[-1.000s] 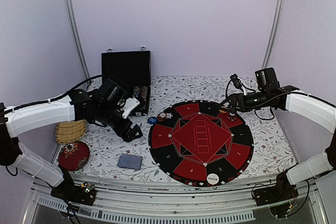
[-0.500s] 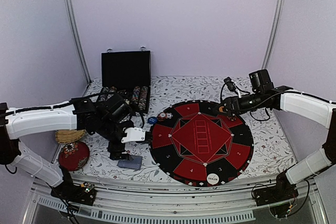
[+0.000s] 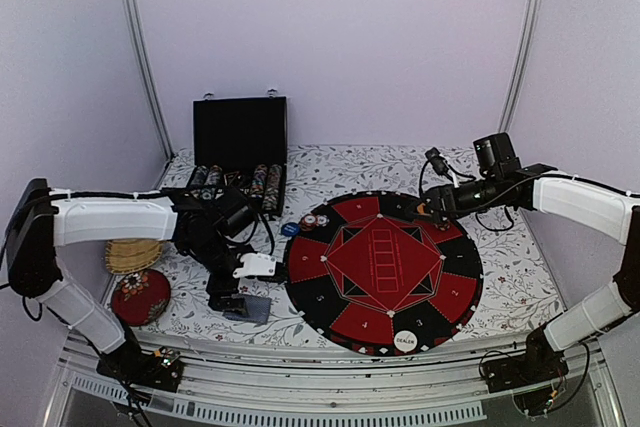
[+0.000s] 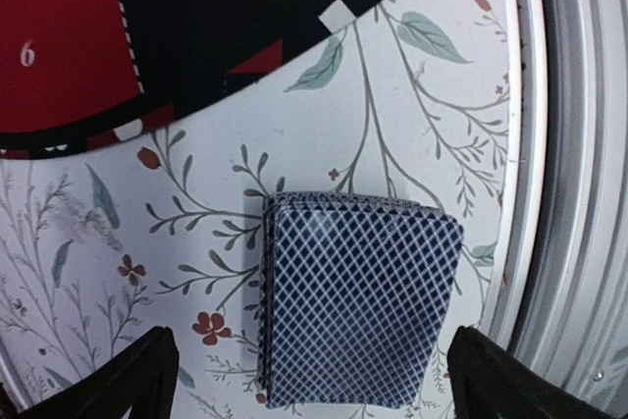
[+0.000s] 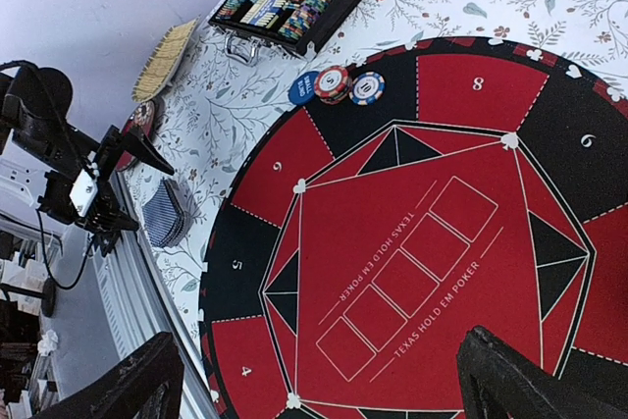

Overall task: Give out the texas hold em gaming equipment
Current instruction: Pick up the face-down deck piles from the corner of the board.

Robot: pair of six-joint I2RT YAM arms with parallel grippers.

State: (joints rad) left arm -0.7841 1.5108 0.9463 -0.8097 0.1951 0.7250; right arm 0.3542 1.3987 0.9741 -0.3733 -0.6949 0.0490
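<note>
card deck point(image 4: 358, 306): squared (blue lattice backs), beside mat point(image 4: 196, 7) | two chips point(image 5: 334, 83): mat edge | DEALER button point(image 3: 404, 341): near edge

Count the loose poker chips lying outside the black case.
2. A red-striped chip and a blue-and-white chip sit side by side on the mat's edge, beside the blue button. Either could be a short stack hiding more.

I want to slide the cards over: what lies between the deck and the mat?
Nothing but floral tablecloth lies between the deck and the mat, as the left wrist view shows.
</note>
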